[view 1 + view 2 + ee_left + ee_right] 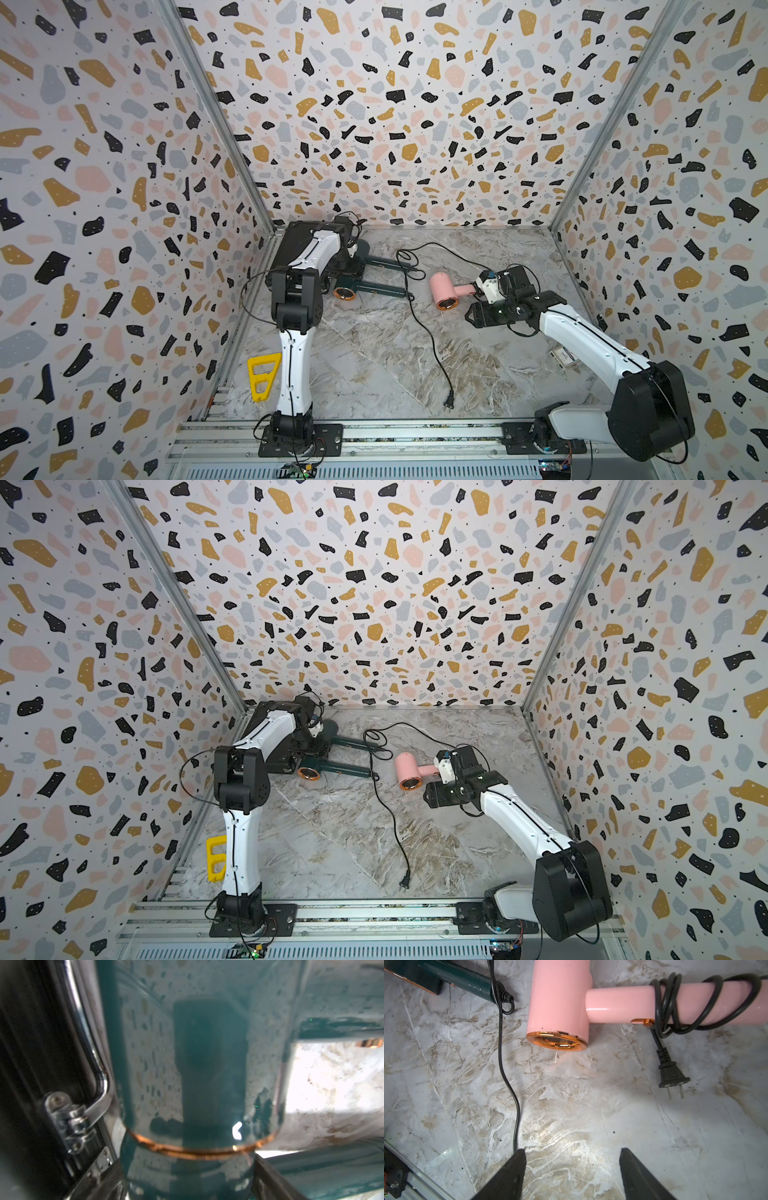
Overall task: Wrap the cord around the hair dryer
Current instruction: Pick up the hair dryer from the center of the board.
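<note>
**Black cord [428,332] lies loose beside teal hair dryer [382,289]**

At the back left of the marble-look bench [374,374], we find the teal hair dryer lying flat beside a second teal dryer [384,263], the left gripper [351,268] down over their barrels. Whether its jaws pinch one we cannot tell; the wrist view is a blur of glossy teal. The cord trails unwound from the handle end to its plug [449,402] near the front edge. The right gripper [573,1153] hovers, jaws spread and empty, near a pink hair dryer [558,997] whose own lead [675,1001] is already coiled. We judge the dryer light, rigid and slippery, best clamped across the barrel; the limp cord wants pinching close to the handle.
</note>
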